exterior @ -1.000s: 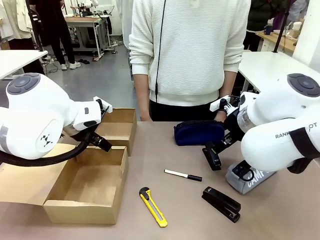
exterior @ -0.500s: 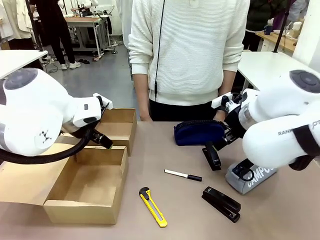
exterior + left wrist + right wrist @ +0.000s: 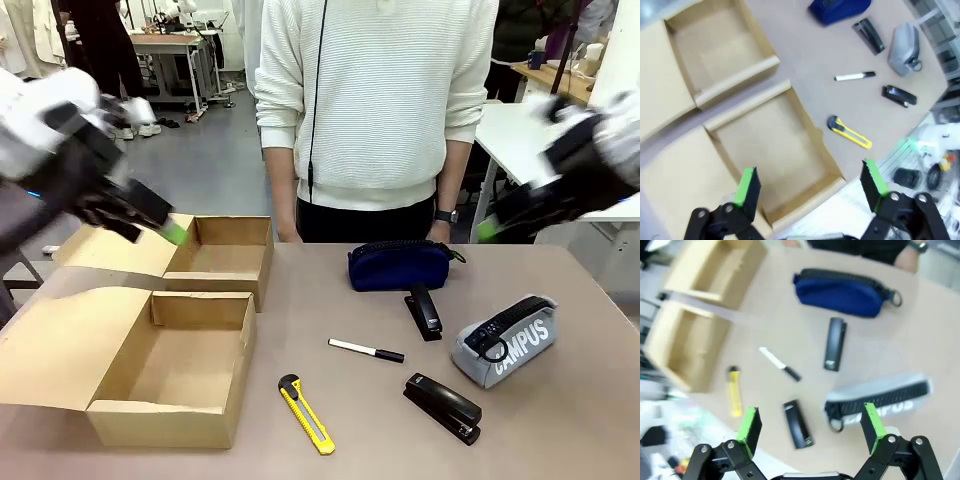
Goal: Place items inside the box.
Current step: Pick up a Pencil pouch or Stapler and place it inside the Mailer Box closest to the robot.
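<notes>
table (image 3: pixel 560 430): we read it as a dial from the front view, twelve o'clock at the person, six at the robot
person (image 3: pixel 380 100): stands at twelve o'clock behind the far edge, in a white sweater
box (image 3: pixel 170 425): open cardboard at eight o'clock, flap spread toward nine; we see nothing inside it
far cardboard tray (image 3: pixel 236 265): at ten o'clock, just behind the box
left gripper (image 3: pixel 810 185): above the ten o'clock side, blurred from the front; its wrist view shows the jaws spread wide, gripping nothing
right gripper (image 3: pixel 810 426): above the two o'clock side, also blurred; jaws spread wide, gripping nothing
navy pouch (image 3: pixel 400 266): on the table at one o'clock
grey pouch (image 3: pixel 505 342): at three o'clock, white lettering we read as CAMPUS
first stapler (image 3: pixel 424 312): at the navy pouch's six o'clock, just beside it
second stapler (image 3: pixel 442 406): at five o'clock, near the grey pouch, apart from it
utility knife (image 3: pixel 306 414): yellow, at six o'clock, lying on a slant
marker (image 3: pixel 365 350): near the centre, black cap toward three o'clock
</notes>
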You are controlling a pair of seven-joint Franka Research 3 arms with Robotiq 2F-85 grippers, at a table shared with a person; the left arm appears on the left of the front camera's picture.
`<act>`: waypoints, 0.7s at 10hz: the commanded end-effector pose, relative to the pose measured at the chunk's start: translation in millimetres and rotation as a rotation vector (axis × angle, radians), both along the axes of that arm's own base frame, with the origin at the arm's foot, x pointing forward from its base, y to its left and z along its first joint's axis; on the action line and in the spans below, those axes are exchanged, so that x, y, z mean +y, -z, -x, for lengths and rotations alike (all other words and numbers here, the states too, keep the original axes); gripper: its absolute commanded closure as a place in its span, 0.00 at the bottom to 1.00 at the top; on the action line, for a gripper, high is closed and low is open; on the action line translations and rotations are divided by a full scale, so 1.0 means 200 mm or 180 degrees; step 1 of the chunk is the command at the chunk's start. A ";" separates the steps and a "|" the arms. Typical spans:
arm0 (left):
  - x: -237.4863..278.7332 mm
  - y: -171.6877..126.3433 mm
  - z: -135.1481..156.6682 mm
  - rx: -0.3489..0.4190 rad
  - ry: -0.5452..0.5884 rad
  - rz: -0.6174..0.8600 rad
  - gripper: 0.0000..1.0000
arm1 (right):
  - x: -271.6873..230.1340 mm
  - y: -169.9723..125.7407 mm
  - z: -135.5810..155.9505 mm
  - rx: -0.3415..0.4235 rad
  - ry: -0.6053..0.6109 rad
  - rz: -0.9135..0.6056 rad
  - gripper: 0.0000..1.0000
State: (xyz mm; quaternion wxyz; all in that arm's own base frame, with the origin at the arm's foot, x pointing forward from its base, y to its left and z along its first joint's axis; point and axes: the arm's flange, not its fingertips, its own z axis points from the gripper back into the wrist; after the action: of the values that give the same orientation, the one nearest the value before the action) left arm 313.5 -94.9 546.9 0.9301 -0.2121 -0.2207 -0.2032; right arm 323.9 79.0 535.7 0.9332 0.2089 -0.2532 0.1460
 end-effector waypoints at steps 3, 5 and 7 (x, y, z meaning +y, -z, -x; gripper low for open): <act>0.95 0.14 -0.10 0.0779 -0.1081 0.1957 0.00 | -0.96 0.09 0.20 0.0305 0.0720 -0.1962 0.00; 1.33 0.38 -0.08 0.0953 -0.1699 0.2773 0.00 | -1.28 0.27 0.28 0.0301 0.1106 -0.2591 0.00; 1.51 0.64 0.05 0.1062 -0.2294 0.3346 0.00 | -1.48 0.44 0.37 0.0257 0.1457 -0.2977 0.00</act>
State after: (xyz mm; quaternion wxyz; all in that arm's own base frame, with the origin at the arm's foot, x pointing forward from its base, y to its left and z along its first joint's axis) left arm 295.8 219.1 426.5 0.7789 -0.5425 -0.1802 0.2578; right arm 245.6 -226.6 462.9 0.7726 0.5315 -0.2850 -0.1982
